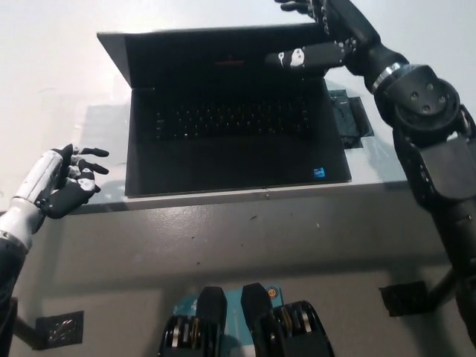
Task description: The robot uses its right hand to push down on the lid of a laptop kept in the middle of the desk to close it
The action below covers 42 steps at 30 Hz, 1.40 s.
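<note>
Here the white desk (52, 82) fills the upper part of the head view, its front edge running just below the laptop. The black laptop (230, 141) sits mid-desk, directly left of and below the right robot hand; lid (216, 48) partly lowered, tilted toward the keyboard (230, 119), screen dark with a small red mark near its middle. The black right arm (431, 149) comes up the right side of the frame and bends in over the laptop's far right corner. The right robot hand (320, 33) is on the lid's top right edge, fingers spread apart, one black finger with a white patch lying across the screen side, the rest reaching over the top rim; it grips nothing, just rests against the lid. How firmly it presses, cannot tell. A small dark flat device (348, 119) lies on the desk touching the laptop's right side, below the right robot hand. The left robot hand (63, 182) is white with black fingers, resting at the desk's front edge, well apart from the laptop's left side, fingers loosely curled and separated, holding nothing. A blue sticker (318, 172) sits on the palm rest's right corner.
</note>
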Available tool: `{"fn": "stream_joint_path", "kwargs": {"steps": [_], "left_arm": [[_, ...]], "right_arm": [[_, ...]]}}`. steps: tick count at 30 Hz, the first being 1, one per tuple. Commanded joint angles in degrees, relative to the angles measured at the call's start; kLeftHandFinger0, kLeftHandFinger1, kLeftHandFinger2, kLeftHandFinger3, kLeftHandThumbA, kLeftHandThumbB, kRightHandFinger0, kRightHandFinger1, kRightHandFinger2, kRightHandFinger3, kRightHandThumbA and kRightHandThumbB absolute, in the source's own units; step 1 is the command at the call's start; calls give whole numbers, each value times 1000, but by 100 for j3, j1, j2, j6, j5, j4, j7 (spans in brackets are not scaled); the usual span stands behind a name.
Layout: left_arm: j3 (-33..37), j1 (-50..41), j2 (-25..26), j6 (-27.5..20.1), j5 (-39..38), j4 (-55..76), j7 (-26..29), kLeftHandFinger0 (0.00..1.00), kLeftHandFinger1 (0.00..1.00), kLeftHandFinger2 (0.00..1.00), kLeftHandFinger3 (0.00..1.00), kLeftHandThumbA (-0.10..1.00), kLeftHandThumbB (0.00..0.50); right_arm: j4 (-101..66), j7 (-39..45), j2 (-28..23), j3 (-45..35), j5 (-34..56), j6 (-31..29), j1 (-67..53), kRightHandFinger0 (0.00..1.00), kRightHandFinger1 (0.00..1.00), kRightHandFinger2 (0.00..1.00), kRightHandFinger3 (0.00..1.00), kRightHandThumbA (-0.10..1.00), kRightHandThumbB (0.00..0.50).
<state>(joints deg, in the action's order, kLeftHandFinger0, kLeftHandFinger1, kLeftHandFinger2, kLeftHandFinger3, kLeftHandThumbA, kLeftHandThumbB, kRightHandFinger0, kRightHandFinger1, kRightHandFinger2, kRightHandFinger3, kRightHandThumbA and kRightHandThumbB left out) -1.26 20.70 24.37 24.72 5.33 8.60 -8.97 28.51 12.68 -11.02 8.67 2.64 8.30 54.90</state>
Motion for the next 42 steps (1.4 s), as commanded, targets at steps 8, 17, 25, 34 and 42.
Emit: {"fn": "stream_joint_path", "kwargs": {"steps": [8,17,25,34,42], "left_arm": [[-79,207,194,37,89,105,-34,358,415,529,642,-100,1],[-114,227,160,-110,88,8,10,322,382,496,621,-100,6],[-106,245,159,-91,130,35,16,308,377,495,629,-98,10],[-132,309,177,-93,84,21,-17,318,395,512,641,-100,5],[-95,412,181,7,105,34,-44,308,380,496,624,-100,6]], "right_arm": [[-787,-22,-98,-275,77,1212,-1014,1000,831,785,978,1000,250],[-1320,13,-51,-624,376,1392,-1587,1000,866,847,1000,1000,262],[-1552,-75,220,-895,523,1375,-2106,1000,865,831,1000,1000,277],[-1476,-92,573,-1091,668,1424,-2527,933,858,848,1000,1000,247],[-1404,-183,769,-976,537,1301,-2766,974,878,837,1000,1000,251]]}}
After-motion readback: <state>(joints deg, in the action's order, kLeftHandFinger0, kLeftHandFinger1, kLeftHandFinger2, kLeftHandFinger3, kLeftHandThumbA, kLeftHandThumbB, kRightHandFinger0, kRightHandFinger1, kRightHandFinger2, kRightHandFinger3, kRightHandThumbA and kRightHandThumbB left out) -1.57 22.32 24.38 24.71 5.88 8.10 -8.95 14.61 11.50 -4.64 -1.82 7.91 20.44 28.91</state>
